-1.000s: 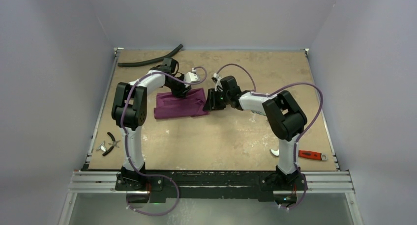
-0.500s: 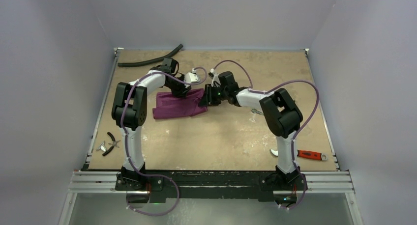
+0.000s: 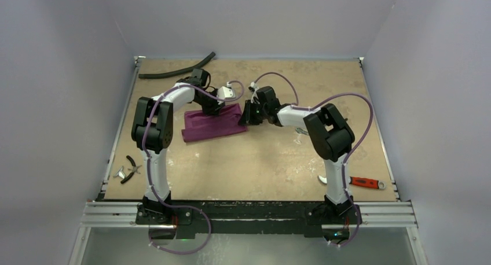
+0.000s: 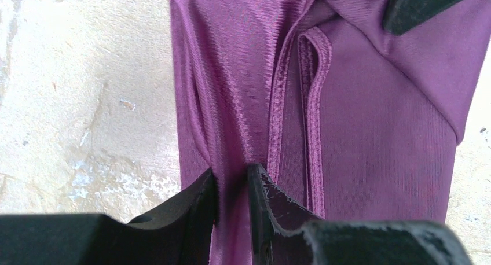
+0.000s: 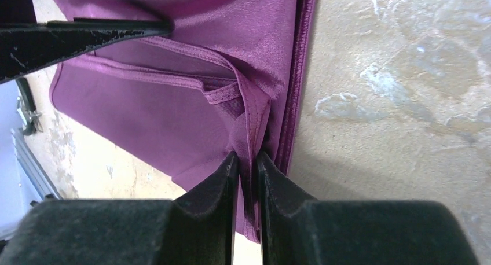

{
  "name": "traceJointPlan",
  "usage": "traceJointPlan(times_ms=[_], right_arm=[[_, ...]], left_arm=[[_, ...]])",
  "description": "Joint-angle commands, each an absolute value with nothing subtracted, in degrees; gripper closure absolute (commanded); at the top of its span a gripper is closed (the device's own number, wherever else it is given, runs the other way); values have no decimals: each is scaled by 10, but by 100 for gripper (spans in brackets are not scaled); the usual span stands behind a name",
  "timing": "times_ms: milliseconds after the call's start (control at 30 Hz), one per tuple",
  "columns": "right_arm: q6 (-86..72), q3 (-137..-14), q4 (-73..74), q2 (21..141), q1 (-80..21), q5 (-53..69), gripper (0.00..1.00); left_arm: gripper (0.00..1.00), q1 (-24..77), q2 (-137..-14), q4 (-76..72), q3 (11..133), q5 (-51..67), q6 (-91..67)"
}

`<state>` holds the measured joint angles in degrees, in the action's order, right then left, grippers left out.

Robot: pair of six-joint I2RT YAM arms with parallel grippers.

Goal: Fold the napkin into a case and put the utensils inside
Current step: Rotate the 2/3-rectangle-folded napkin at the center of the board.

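Note:
The plum-purple napkin point(image 3: 211, 125) lies partly folded on the tan table, left of centre. My left gripper point(image 3: 213, 109) is at its far edge, and in the left wrist view it is shut point(image 4: 231, 181) on a raised fold of the napkin point(image 4: 370, 132) beside a stitched hem. At the napkin's right edge my right gripper point(image 3: 245, 116) is shut point(image 5: 247, 161) on the doubled hem of the napkin point(image 5: 145, 114). Each wrist view shows the other gripper's black finger over the cloth. The utensils are hidden from view.
A black hose point(image 3: 176, 72) lies at the far left corner. Black pliers point(image 3: 132, 165) and a small silvery piece point(image 3: 120, 173) sit near the left edge. A red-handled tool point(image 3: 367, 183) lies at the near right, with a small pale object point(image 3: 322, 179) beside the right arm.
My right gripper moved slightly toward the far side at the napkin's right edge and closed on the hem. The left gripper kept its pinch at the far edge, and the cloth shifted slightly.

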<state>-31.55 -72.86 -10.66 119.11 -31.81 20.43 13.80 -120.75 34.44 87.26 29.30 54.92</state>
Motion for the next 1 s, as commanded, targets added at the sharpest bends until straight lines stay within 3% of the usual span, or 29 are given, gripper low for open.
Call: traceJointPlan(times_ms=[0, 200, 467, 667, 867, 967], right_arm=[[-325, -708, -111, 1181, -314, 135, 76], [-345, -703, -118, 1175, -318, 174, 61], [-257, -772, -7, 1101, -298, 136, 39], [-193, -827, -4, 1132, -298, 166, 44], [-179, -935, -14, 1208, -301, 207, 55], [-176, -993, -3, 1253, -310, 221, 59]], left_arm=[[75, 142, -1218, 412, 853, 294, 569], [76, 142, -1218, 420, 854, 307, 575], [77, 143, -1219, 419, 852, 313, 576], [70, 135, -1213, 416, 893, 319, 520], [52, 108, -1173, 461, 987, 347, 446], [39, 101, -1140, 491, 990, 356, 438]])
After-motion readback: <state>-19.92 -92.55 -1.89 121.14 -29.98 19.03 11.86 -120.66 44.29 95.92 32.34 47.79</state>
